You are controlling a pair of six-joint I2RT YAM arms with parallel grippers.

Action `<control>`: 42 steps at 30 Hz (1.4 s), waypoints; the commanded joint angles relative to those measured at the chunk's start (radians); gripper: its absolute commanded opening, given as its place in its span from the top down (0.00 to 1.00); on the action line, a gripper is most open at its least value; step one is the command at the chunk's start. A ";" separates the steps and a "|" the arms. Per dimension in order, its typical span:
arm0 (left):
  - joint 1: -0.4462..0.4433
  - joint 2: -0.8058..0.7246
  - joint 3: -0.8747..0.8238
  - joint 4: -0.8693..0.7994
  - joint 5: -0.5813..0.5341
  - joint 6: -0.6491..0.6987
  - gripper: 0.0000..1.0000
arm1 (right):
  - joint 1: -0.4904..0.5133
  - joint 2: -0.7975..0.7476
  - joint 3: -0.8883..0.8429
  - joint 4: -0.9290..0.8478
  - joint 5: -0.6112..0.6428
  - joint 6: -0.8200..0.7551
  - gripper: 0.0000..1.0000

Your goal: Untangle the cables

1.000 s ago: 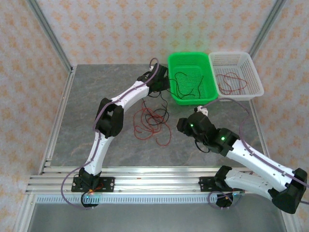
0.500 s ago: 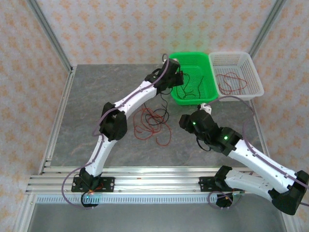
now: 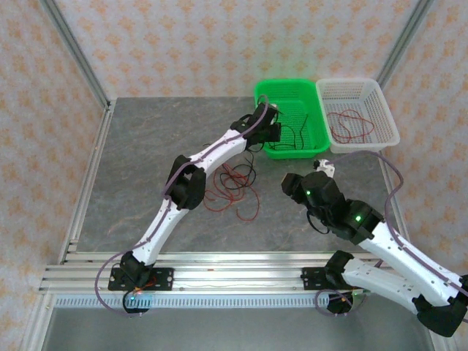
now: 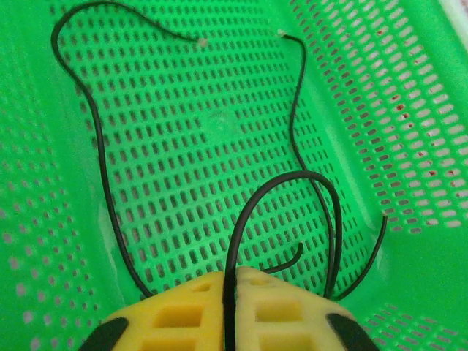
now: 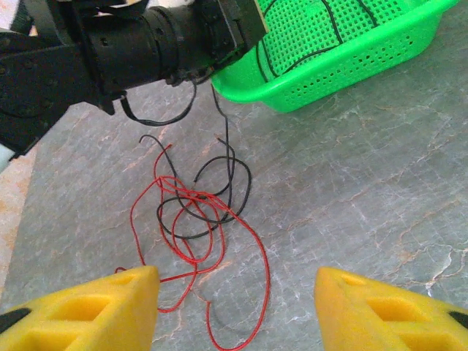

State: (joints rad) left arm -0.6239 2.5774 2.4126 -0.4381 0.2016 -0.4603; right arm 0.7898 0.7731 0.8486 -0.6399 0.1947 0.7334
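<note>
Grey tabletop (image 3: 146, 161), then the green basket (image 3: 287, 82) at its far side. My left arm stretches long to the basket, with the left claw (image 4: 232, 307) over the basket floor, pinched on a black cable (image 4: 248, 212). My right claw (image 5: 234, 300) hangs spread wide, nearside of the basket, to the right of the red-and-black tangle (image 5: 194, 219). My judgement is to draw the black tail free of the red loops before releasing.

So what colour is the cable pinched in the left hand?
Black; the cable shows best in the left wrist view, over the green basket.
</note>
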 commanded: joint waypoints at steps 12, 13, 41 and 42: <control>-0.010 -0.132 0.087 -0.001 -0.045 0.072 0.16 | -0.004 0.004 0.006 -0.017 0.031 0.006 0.42; -0.010 -0.147 0.088 -0.004 -0.058 0.077 0.13 | -0.004 0.007 0.007 -0.016 0.026 0.005 0.42; 0.081 -1.289 -1.039 -0.011 -0.502 -0.056 0.15 | 0.153 0.764 0.224 0.273 -0.381 -0.847 0.37; 0.083 -1.312 -1.061 -0.016 -0.505 -0.061 0.15 | 0.153 0.784 0.239 0.264 -0.401 -0.890 0.37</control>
State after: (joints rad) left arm -0.5484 1.3304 1.4006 -0.4381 -0.2642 -0.4793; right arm 0.9382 1.5173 1.0389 -0.3744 -0.1482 0.0967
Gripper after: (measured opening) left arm 0.848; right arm 0.632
